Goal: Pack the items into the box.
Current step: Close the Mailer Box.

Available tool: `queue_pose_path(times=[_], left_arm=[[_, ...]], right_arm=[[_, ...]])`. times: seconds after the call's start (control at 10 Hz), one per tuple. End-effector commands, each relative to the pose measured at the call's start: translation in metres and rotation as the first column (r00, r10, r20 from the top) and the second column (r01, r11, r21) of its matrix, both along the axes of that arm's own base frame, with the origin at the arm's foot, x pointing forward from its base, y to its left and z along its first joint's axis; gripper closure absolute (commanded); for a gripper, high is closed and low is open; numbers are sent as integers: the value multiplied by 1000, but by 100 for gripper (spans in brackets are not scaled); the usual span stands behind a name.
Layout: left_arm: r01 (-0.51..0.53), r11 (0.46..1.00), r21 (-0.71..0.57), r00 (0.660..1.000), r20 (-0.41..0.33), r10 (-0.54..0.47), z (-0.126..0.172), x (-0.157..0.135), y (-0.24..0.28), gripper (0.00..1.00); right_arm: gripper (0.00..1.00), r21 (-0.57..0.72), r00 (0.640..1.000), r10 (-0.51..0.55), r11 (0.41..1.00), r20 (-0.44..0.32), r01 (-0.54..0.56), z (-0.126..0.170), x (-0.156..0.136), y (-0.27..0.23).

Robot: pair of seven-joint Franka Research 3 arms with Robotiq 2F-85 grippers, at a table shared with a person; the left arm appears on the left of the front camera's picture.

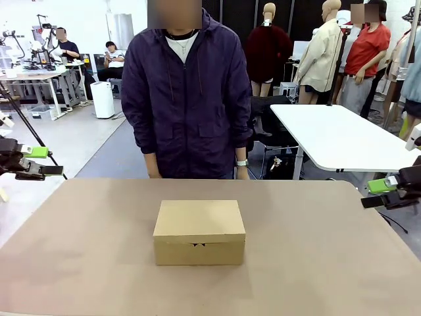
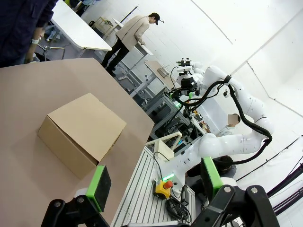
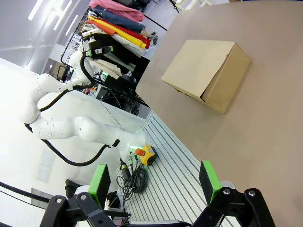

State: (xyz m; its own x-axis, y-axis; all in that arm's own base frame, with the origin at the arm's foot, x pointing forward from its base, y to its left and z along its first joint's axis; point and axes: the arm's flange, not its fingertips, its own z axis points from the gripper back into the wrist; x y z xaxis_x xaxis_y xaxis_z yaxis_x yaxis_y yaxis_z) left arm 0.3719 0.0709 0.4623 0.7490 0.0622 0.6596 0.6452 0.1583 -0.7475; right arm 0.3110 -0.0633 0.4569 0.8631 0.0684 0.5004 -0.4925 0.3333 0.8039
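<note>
Arrangement of the working area. The box [image 1: 199, 232], a small brown cardboard carton with its flap lid folded down and the tuck tab at its near face, sits on the table [image 1: 329, 263] at about the middle, its long axis running left to right. The left gripper [image 1: 38, 161] hangs off the left edge of the table and the right gripper [image 1: 381, 193] off the right edge; each has its green-padded fingers spread wide and holds nothing. In the left wrist view the fingers [image 2: 99, 187] frame open air beyond the table edge, with the box lying ahead and to one side of them; the right wrist view gives the mirrored case. The box thus lies inward from both grippers, to the right of the left one and to the left of the right one, well apart from each, and neither arm is clearly the nearer. A person [image 1: 187, 92] stands at the far side, directly behind the box. Judged from this layout, the coming move turns on which arm reaches toward the centre, and on the closed lid facing the robot.
</note>
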Motion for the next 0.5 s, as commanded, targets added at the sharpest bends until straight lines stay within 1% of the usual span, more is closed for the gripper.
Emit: queue_pose_path(times=[0.0, 0.4], left_arm=[[-8, 1000, -10, 1000, 7, 8, 4, -1, 1, 0], [-8, 1000, -10, 1000, 7, 8, 4, -1, 1, 0]], right_arm=[[0, 28, 1000, -3, 1000, 5, 3, 4, 0, 1], [0, 28, 1000, -3, 1000, 5, 3, 4, 0, 1]])
